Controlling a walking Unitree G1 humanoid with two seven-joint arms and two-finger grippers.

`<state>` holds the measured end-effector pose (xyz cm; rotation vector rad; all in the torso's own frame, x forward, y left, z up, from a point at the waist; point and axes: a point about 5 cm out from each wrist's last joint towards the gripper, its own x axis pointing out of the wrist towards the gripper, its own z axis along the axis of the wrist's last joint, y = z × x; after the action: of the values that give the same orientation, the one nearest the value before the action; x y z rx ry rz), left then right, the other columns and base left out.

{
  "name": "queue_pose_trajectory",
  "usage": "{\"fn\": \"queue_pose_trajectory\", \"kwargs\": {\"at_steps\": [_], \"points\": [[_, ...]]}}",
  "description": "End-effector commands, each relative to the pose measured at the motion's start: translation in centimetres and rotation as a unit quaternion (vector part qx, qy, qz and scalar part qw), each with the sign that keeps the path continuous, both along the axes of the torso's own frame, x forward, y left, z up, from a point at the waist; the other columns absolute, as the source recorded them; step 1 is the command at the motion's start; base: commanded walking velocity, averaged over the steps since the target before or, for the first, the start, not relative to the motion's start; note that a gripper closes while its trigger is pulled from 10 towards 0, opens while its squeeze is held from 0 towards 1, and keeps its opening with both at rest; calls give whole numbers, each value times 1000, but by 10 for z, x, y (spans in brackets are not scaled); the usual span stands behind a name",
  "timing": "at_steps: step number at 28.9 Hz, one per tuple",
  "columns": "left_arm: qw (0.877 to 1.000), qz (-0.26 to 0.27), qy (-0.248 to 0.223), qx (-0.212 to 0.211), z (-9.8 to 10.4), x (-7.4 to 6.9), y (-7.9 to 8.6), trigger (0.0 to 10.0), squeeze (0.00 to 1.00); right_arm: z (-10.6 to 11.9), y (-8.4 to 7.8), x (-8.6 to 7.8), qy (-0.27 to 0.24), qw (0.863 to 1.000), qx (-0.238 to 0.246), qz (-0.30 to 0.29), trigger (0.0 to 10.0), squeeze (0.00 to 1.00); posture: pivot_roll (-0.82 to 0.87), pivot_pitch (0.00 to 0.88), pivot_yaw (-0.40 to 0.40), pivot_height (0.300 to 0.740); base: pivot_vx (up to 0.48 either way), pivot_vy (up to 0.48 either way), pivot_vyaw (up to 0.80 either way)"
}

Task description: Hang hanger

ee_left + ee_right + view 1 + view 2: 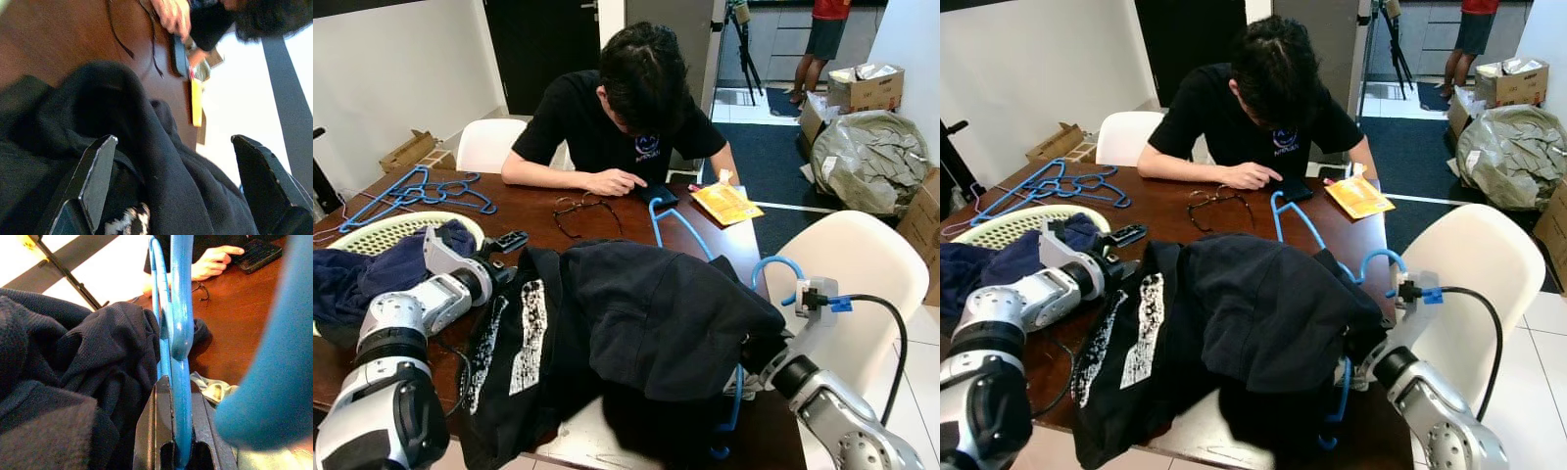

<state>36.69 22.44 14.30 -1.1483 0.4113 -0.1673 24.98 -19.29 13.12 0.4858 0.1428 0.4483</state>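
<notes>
Both arms reached over the table (pixel 617 211). Right gripper (pixel 178 450) was clenched on a blue hanger (pixel 177 328), thin, stiff, light plastic, probably slippery; its bar looked the safest hold. It ran under a soft, limp black shirt (pixel 636 323) draped above the table, hook (pixel 658 208) poking out to the right. Left gripper (pixel 181 176) hung spread over the cloth, empty.

Blue plastic hanger (pixel 677 227), thin-barred, was held up well above the brown table, a dark garment (pixel 646 323) draped over it. Shoulder end poked out of the cloth toward 12 o'clock, pointing at the seated person; lower bar emerged from the fabric at 5 o'clock near the table's edge. Seen edge-on in the right wrist view, pinched between two black fingers (pixel 157 423).
</notes>
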Motion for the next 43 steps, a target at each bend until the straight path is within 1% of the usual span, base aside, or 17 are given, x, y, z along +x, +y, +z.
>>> {"fn": "queue_pose_trajectory", "kwargs": {"at_steps": [1, 3, 7, 13, 14, 15, 16, 25, 35, 36, 37, 38, 39, 40, 41, 42, 43], "points": [[1000, -19, -2, 11, 3, 0, 1, 10000, 0, -2, -2, -3, 10, 1000, -9, -1, 10000, 0, -98, 12, 28, 740, 0, 0, 0], [1000, -19, -2, 11, 3, 0, 1, 10000, 0, -2, -2, -3, 10, 1000, -9, -1, 10000, 0, -98, 12, 28, 740, 0, 0, 0], [999, -42, 6, 12, -1, 1, -10, 10000, 0, -1, -3, -6, 11, 1000, -14, -2, 10000, 0, -113, 24, 27, 740, 0, 0, 0], [998, -53, 12, 14, -5, 1, -15, 10000, 0, 0, -4, -7, 12, 1000, -16, -3, 10000, 0, -115, 28, 27, 740, 0, 0, 0], [998, -60, 13, 15, -6, 0, -17, 8510, 0, 0, -4, -8, 13, 1000, -16, -3, 10000, 0, -118, 31, 27, 740, 0, 0, 0], [998, -60, 13, 15, -6, 0, -17, 8510, 0, 0, -4, -8, 13, 1000, -16, -3, 10000, 0, -118, 31, 27, 740, 0, 0, 0], [998, -64, 13, 17, -7, 0, -19, 0, 0, 0, -4, -9, 13, 1000, -17, -3, 10000, 0, -120, 33, 28, 740, 0, 0, 0], [997, -75, -3, 21, -3, 3, -22, 0, 0, 0, -5, -11, 16, 1000, -19, -5, 10000, 0, -128, 39, 30, 740, 0, 0, 0], [996, -83, -10, 20, 0, 5, -25, 0, 0, 1, -5, -11, 16, 1000, -18, -7, 10000, 0, -124, 35, 32, 740, 0, 0, 0], [996, -84, -23, 23, 4, 6, -26, 0, 0, 0, -5, -10, 16, 1000, -17, -7, 10000, 0, -118, 29, 33, 740, 0, 0, 0], [996, -84, -23, 23, 4, 6, -26, 0, 0, 0, -5, -10, 16, 1000, -17, -7, 10000, 0, -118, 29, 33, 740, 0, 0, 0], [995, -86, -39, 26, 9, 7, -26, 0, 0, 0, -5, -10, 16, 1000, -17, -7, 10000, 0, -118, 29, 33, 740, 0, 0, 0], [991, -99, -88, 36, 25, 10, -28, 0, 0, 0, -5, -9, 16, 1000, -16, -7, 10000, 0, -113, 23, 34, 740, 0, 0, 0], [985, -110, -123, 44, 36, 11, -30, 0, 0, 0, -4, -9, 16, 1000, -15, -7, 10000, 0, -113, 23, 34, 740, 0, 0, 0], [970, -127, -196, 67, 60, 11, -35, 0, 0, -1, -4, -8, 16, 1000, -14, -7, 10000, 0, -107, 16, 35, 740, 0, 0, 0], [956, -141, -243, 83, 75, 9, -40, 0, 0, -1, -4, -7, 15, 1000, -13, -7, 10000, 0, -107, 16, 35, 740, 0, 0, 0], [947, -148, -269, 91, 84, 7, -43, 0, 0, -1, -4, -7, 15, 1000, -13, -7, 10000, 0, -107, 16, 35, 740, 0, 0, 0]]}}
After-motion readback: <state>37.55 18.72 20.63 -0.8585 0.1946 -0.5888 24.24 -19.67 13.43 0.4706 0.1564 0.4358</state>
